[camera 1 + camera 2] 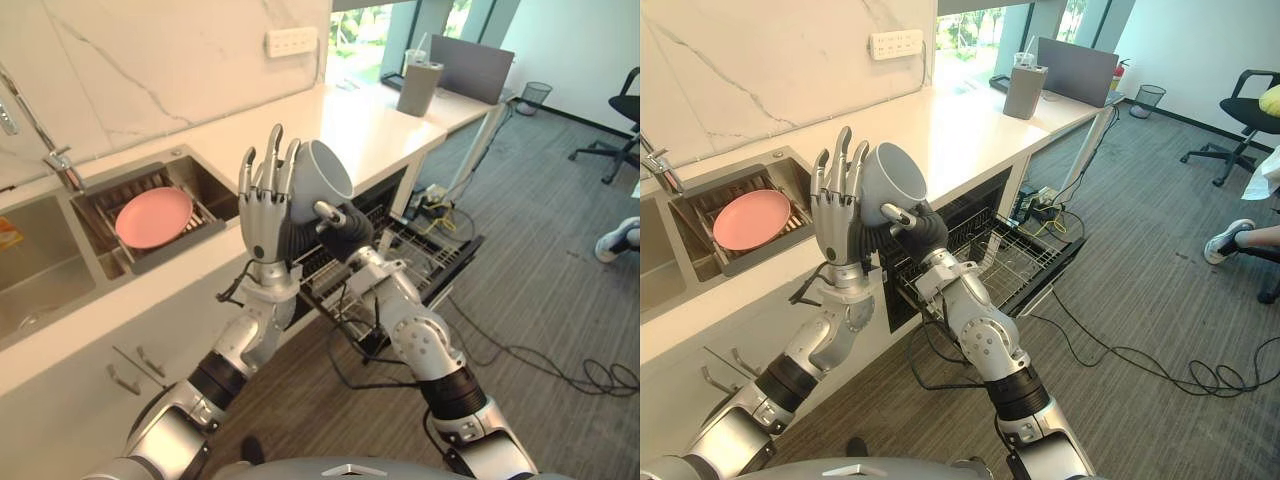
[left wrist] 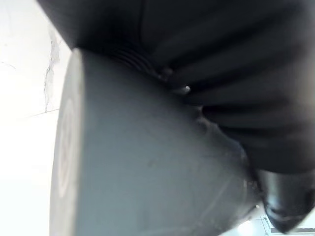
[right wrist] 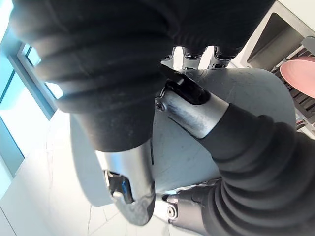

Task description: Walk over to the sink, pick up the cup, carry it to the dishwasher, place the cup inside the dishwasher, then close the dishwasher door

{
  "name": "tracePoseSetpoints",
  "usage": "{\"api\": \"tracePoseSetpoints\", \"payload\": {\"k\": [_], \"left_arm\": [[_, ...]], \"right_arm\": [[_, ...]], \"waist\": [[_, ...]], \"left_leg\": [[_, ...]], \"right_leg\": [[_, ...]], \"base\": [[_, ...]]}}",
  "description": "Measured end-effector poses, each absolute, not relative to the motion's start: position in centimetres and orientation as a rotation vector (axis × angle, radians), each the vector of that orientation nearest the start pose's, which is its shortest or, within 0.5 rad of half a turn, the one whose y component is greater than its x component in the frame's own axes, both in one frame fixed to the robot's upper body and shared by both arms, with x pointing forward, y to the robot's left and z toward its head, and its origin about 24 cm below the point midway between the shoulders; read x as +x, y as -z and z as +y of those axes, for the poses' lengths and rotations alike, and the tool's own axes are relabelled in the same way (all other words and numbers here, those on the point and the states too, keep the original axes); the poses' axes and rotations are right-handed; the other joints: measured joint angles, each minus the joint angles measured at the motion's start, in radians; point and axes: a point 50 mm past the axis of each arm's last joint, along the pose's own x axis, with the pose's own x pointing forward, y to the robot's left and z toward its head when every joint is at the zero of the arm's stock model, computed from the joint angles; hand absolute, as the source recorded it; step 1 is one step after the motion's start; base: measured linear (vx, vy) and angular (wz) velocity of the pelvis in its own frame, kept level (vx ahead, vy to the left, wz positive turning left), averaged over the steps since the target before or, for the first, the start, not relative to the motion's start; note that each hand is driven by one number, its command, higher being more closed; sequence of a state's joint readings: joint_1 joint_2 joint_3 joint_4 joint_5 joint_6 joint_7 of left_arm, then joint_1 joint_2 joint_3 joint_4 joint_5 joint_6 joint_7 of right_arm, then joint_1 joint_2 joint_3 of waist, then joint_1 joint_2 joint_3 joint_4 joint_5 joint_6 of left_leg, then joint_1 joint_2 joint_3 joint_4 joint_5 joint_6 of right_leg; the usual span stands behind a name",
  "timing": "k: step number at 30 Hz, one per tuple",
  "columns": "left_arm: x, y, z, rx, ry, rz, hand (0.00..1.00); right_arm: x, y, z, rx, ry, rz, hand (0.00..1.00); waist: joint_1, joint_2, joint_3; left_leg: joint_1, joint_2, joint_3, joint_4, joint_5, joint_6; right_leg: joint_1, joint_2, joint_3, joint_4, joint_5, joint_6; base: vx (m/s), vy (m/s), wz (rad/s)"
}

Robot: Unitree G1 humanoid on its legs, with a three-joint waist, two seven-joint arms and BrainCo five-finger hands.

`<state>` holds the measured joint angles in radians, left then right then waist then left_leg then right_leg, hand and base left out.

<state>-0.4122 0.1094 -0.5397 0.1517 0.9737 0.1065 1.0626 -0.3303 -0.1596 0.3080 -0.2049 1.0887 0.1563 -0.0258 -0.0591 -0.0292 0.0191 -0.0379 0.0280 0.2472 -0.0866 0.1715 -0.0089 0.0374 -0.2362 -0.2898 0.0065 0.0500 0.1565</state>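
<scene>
Cup, grey: hanging tilted in the air just above the open dishwasher.
Right robot hand: curling thumb and fingers round the cup.
Left robot hand: pressing straight, upright fingers against the cup's side.
Pink plate: lying in the sink, left of the dishwasher.

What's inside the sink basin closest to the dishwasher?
A pink plate lies on a dark slatted rack set in the sink. The basin floor beneath the rack is covered, so I cannot tell whether anything sits below.
</scene>
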Motion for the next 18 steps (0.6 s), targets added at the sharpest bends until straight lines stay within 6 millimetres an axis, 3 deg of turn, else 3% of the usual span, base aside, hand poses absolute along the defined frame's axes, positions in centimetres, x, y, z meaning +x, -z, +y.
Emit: {"api": "tracePoseSetpoints", "payload": {"k": [6,7,18], "left_arm": [[27.42,-12.52,5.06,0.860,-0.492,-0.961,1.00],[27.49,-12.65,5.07,0.857,-0.495,-0.963,1.00],[27.75,-12.95,5.32,0.849,-0.512,-0.968,1.00]], "right_arm": [[27.96,-14.91,-6.20,0.793,-0.635,-0.064,0.00],[28.05,-15.17,-6.13,0.782,-0.635,-0.073,1.00],[28.50,-15.50,-5.73,0.775,-0.629,-0.112,1.00]], "waist": [[-0.001,0.002,-0.003],[0.001,0.003,-0.004],[0.004,0.011,-0.008]], "left_leg": [[0.000,0.000,-0.001,0.000,0.002,0.001],[0.000,0.000,-0.002,0.000,0.003,0.000],[-0.003,0.000,-0.013,0.000,0.005,-0.002]], "right_leg": [[0.000,0.000,0.000,0.000,0.001,-0.001],[0.000,0.000,-0.001,0.000,0.001,-0.001],[0.002,0.000,-0.010,0.002,0.000,0.000]], "base": [[0.00,0.000,0.00],[0.00,0.000,0.00],[0.00,0.000,0.02]]}}
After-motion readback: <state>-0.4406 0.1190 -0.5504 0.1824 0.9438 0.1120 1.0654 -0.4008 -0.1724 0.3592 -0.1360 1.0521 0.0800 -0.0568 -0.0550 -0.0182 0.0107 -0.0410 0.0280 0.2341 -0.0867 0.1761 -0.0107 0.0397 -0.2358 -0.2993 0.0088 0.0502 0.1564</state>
